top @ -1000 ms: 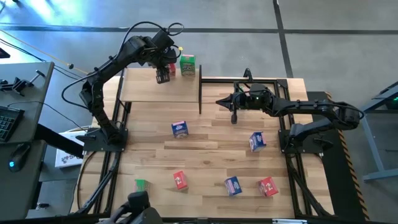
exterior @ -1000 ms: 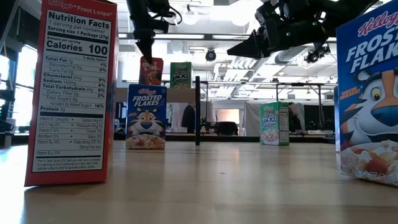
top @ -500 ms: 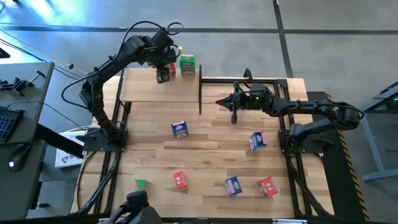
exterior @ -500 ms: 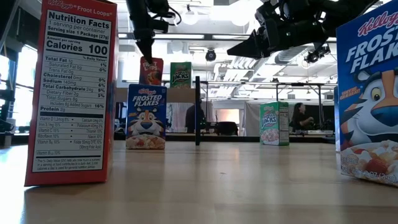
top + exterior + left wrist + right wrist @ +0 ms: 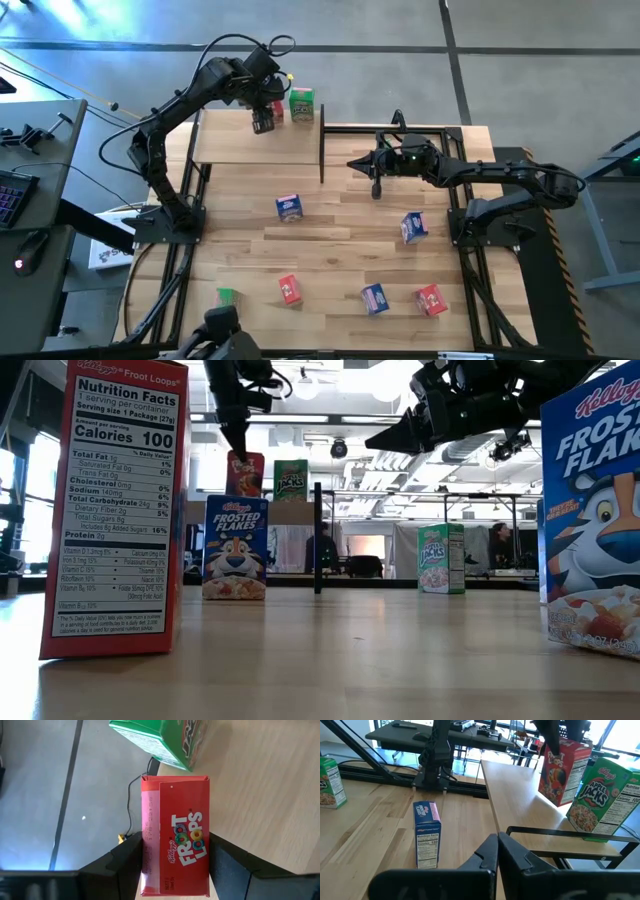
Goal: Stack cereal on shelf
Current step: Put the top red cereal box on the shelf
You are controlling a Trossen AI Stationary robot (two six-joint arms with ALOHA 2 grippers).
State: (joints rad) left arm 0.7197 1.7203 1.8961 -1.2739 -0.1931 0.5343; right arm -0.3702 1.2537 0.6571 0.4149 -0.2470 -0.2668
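My left gripper (image 5: 263, 121) is over the far end of the shelf (image 5: 250, 148), shut on a red cereal box (image 5: 175, 835). A green cereal box (image 5: 301, 103) stands on the shelf right beside the red one. Several more boxes stand on the tabletop: blue ones (image 5: 289, 207) (image 5: 413, 227) (image 5: 374, 298), red ones (image 5: 290, 289) (image 5: 431, 299) and a green one (image 5: 226, 296). My right gripper (image 5: 352, 163) hovers shut above the table, right of the shelf's black post (image 5: 322, 155), touching nothing. My left gripper pinches the red cereal box between its two fingers (image 5: 125, 862), one on each broad side near the top end (image 5: 555, 742). It comes from above, pointing down. The box sits slightly tilted, its bottom (image 5: 552, 797) at the shelf plank; I cannot tell whether it rests there.
The shelf plank (image 5: 530, 800) has bare room toward the table's near side of the two boxes. A black metal rail (image 5: 570, 832) edges the shelf. The table's middle, between the blue box (image 5: 427, 835) and the near row, is open wood.
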